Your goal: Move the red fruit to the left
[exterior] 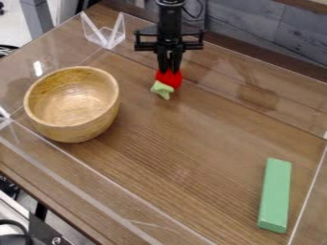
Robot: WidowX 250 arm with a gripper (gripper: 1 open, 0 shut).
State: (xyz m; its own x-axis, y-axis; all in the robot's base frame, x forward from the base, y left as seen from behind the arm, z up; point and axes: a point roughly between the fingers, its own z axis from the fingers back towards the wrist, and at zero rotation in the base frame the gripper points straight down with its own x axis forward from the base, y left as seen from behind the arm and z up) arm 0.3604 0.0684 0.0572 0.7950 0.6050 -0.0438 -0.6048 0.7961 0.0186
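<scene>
1. My tool (169, 70) pointed straight down in the upper middle of the frame, its jaws clamped shut on the red fruit (167, 81).
2. The red fruit hung directly under the tool, its green stem end at lower left, at the tabletop (192, 163).
3. The wooden bowl (72, 102) at left looked empty.

Pincer (169, 73) clamps the red fruit (166, 83) on the table (192, 172); wooden bowl (72, 102) left.
</scene>
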